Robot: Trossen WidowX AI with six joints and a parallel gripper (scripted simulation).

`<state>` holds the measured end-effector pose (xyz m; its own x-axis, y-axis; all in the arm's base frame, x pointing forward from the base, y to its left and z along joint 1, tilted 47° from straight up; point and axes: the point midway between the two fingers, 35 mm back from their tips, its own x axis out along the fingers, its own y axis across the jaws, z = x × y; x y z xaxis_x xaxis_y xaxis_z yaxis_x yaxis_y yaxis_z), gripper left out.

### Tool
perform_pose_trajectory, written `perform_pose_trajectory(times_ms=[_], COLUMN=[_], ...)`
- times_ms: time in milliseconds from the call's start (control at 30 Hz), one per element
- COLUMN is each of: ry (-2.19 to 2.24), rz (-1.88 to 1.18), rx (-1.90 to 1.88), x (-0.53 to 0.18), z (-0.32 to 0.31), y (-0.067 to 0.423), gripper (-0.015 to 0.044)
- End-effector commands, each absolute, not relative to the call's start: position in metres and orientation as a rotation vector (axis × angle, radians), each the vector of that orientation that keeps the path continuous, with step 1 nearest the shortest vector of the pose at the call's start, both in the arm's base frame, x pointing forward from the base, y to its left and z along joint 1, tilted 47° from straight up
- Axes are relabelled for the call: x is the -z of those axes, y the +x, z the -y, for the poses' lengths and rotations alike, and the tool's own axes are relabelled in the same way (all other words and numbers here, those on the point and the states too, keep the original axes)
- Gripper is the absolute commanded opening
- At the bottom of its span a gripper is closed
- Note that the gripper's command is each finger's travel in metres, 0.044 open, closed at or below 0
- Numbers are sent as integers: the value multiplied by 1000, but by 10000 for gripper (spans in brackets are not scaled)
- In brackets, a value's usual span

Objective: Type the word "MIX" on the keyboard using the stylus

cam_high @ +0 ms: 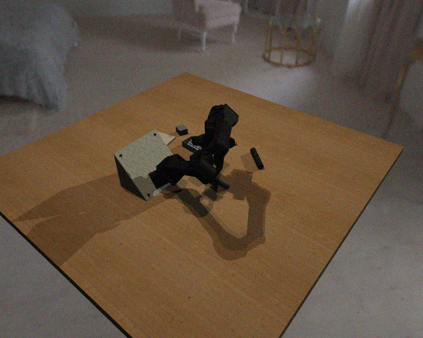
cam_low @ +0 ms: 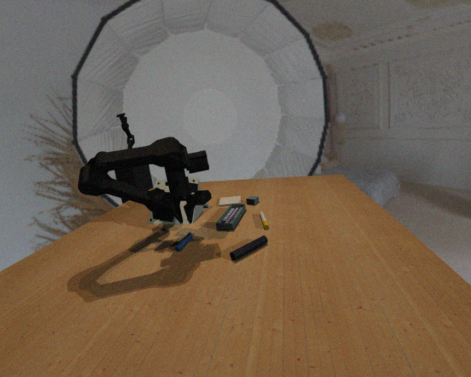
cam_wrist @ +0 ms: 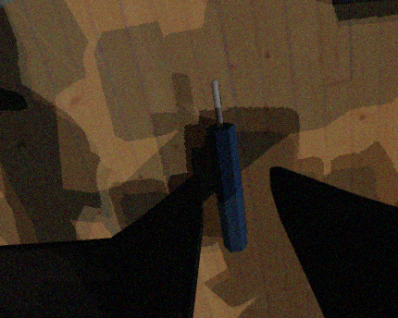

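The blue stylus point(cam_high: 224, 184) point(cam_low: 184, 241) point(cam_wrist: 229, 185) with its thin white tip lies flat on the wooden desk point(cam_high: 295, 174) point(cam_low: 309, 284). My gripper point(cam_high: 215, 177) point(cam_low: 174, 215) point(cam_wrist: 235, 181) hangs just above it, fingers apart. In the wrist view the stylus lies below, near the left finger, with a clear gap to the right finger. The small keyboard point(cam_low: 230, 217) point(cam_high: 191, 144) lies to the right of the stylus in the exterior view; the arm partly hides it in the top view.
A black cylinder point(cam_high: 256, 158) point(cam_low: 248, 247) lies beyond the stylus. A yellow-tipped marker point(cam_low: 264, 220), a grey cube point(cam_high: 181, 129) point(cam_low: 252, 200) and a pale pad point(cam_high: 167, 137) point(cam_low: 230, 200) lie near the keyboard. The arm's grey wedge base point(cam_high: 140, 156) stands beside them.
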<state>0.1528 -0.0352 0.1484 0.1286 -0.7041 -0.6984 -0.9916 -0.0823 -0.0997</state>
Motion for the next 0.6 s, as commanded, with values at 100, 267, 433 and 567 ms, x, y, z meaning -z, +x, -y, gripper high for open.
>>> perform_pose_trajectory(times_ms=[100,267,433,567], ry=[-1840,-1667,-1529,-1506], rz=[-1636,-1607,-1463,-1325], rx=[-667,-855,-983,-1035], x=[-152,-153,-163,-173], z=[33,41,50,55], y=[151,147,148,151], gripper=[150,150,150,150])
